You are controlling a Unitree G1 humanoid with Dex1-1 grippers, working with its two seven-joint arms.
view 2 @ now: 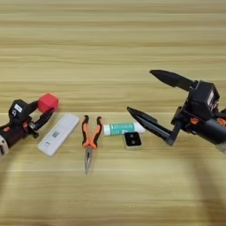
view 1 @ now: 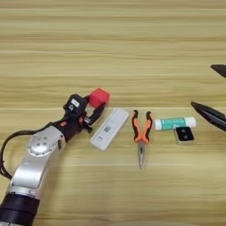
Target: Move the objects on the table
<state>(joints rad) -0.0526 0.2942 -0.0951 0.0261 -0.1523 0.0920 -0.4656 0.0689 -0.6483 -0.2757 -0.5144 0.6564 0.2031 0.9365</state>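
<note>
Gripping red cube [view 1: 99,97], left end effector [view 1: 94,107]

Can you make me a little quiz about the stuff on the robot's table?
1. What color is the cube held by the left gripper?
2. True or false: the pliers lie between the white flat device and the green-white tube.
3. Which sits just below the tube: A) the pliers, B) the small black-topped block, C) the cube?

Key
1. Red.
2. True.
3. B. The right gripper is open, near the block and tube, holding nothing.
</note>
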